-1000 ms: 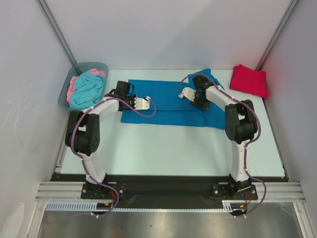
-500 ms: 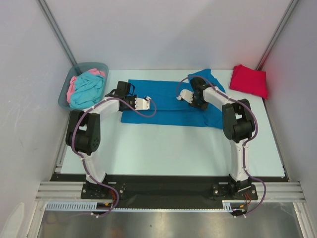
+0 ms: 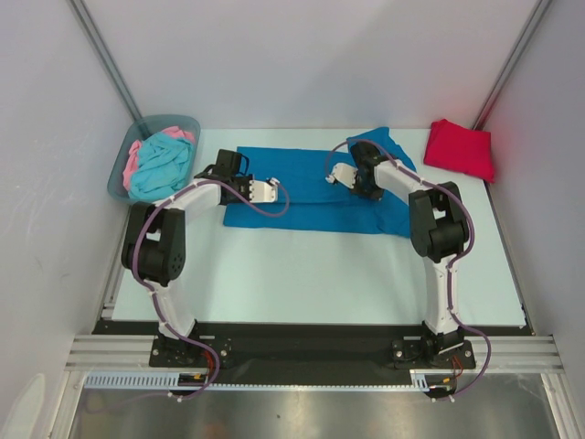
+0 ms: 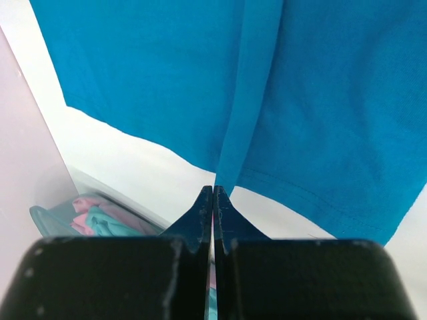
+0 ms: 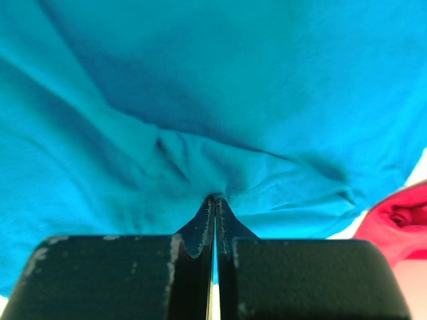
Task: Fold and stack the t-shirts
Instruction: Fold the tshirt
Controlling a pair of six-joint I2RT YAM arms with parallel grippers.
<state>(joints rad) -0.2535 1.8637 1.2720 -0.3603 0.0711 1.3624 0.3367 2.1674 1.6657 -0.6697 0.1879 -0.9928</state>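
Across table [image 3: 302, 274], plain blue t-shirt [image 3: 306, 208]

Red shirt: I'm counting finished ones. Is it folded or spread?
Folded: the red shirt is a compact bundle at the far right corner, apart from the blue shirt.

Blue t-shirt [image 3: 311, 197] on pale table [image 3: 320, 274]

Robot lab work cell is indicated: a pale table [image 3: 302, 274] is boxed in by plain white panels [image 3: 302, 55] with metal corner posts [image 3: 105, 55]; two robot arms [image 3: 174, 306] are bolted to an aluminium rail [image 3: 311, 350] at the near edge, cabling [image 3: 484, 352] is exposed.
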